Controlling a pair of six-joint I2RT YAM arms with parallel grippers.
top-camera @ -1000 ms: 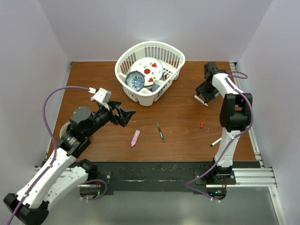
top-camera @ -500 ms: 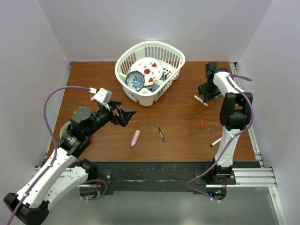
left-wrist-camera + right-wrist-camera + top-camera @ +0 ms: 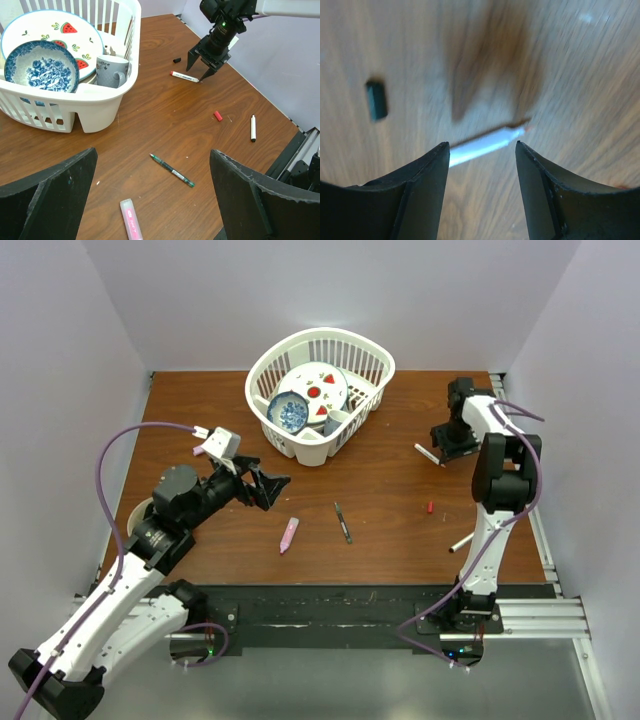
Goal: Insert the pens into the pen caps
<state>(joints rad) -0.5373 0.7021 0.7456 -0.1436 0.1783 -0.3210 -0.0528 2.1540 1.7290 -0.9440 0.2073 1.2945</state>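
Spanning the scene, the desk (image 3: 380, 490) carries a white basket (image 3: 365, 365) at the far middle. Near left, the left claw (image 3: 268, 487) hangs wide open and empty. Far right, the right claw (image 3: 198, 71), jaws parted, straddles a blurred white pen (image 3: 184, 76), contact unclear. A black cap (image 3: 176, 60) lies beside it and a red cap (image 3: 218, 115) lies nearer.

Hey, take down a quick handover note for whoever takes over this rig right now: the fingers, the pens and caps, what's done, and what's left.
Left gripper: open, empty, hovering by the pink marker and dark pen.
Right gripper: open, fingers straddling the red-tipped white pen, not gripping it.
Black cap lies loose just beyond that pen. The red cap and second white pen lie toward the table's near right corner.
Done: no capping shows yet.
Left: grasp the pen, then cap the pens.
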